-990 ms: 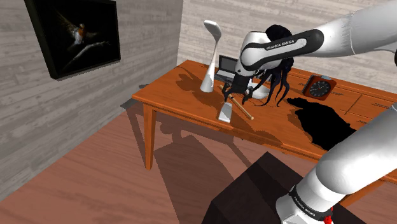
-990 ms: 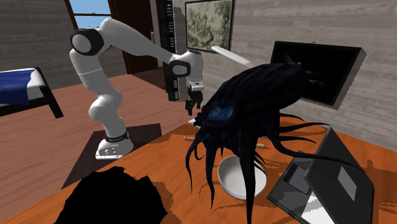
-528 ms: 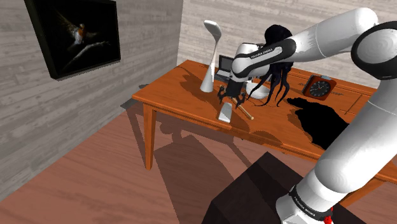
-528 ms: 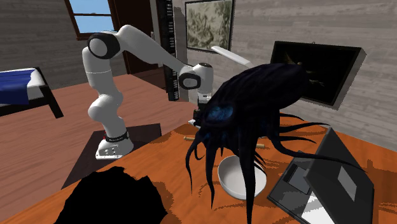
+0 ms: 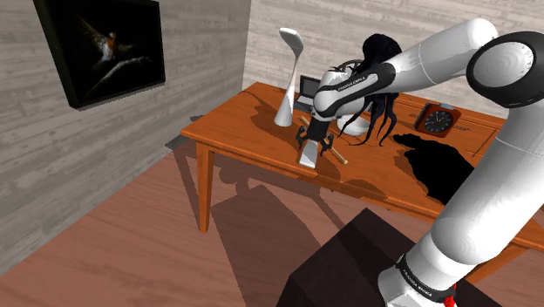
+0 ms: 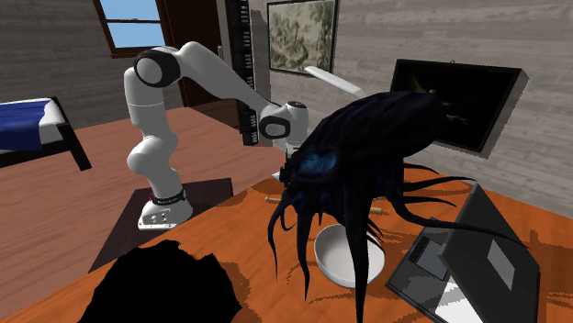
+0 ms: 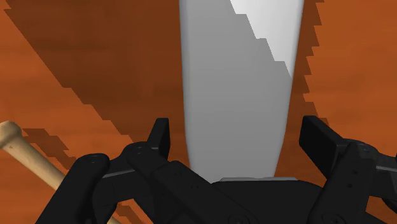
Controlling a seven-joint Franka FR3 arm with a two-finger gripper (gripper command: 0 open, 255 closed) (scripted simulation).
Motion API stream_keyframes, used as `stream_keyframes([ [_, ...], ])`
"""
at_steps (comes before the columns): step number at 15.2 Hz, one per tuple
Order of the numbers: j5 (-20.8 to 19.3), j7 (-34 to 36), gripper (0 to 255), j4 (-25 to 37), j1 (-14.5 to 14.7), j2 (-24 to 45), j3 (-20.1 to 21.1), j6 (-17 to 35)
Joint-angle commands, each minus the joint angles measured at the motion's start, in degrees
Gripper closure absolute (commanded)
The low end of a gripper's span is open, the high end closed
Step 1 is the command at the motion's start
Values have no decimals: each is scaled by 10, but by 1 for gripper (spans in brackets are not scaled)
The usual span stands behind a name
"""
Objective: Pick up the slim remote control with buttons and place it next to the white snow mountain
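Note:
The slim remote (image 5: 308, 156) is a plain grey slab lying flat near the front edge of the wooden table (image 5: 235, 131). My black gripper (image 5: 313, 141) hangs just above its far end, pointing down. Seen from the wrist, the remote (image 7: 238, 95) runs away from my gripper (image 7: 238, 143), whose fingers (image 7: 160, 136) stand open on either side of it without touching. The snow mountain is a tall, slender white curved shape (image 5: 289, 80) standing upright on the table behind the remote; its white top (image 6: 332, 81) pokes out above the black figure.
A wooden stick (image 5: 336, 154) lies beside the remote, close to one finger (image 7: 24, 154). A black tentacled figure (image 5: 381, 94) stands over a white bowl (image 6: 347, 255). Also on the table are a dark open laptop (image 5: 310, 90), a red clock (image 5: 438, 119) and a flat black blob (image 5: 440, 170).
The arm has come down and shifted slightly towards the shoulder view's left, bringing the open gripper from well above the table to just over the remote. The remote has not moved.

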Motion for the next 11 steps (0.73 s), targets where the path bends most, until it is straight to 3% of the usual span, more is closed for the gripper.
stream_keyframes([
  [1, 0, 0, 0, -1, 0, 1, 0, 2],
  [6, 0, 0, 0, -1, 0, 1, 0, 2],
  [7, 0, 0, 255, -1, 0, 1, 0, 2],
  [11, 0, 0, 255, -1, 0, 1, 0, 2],
])
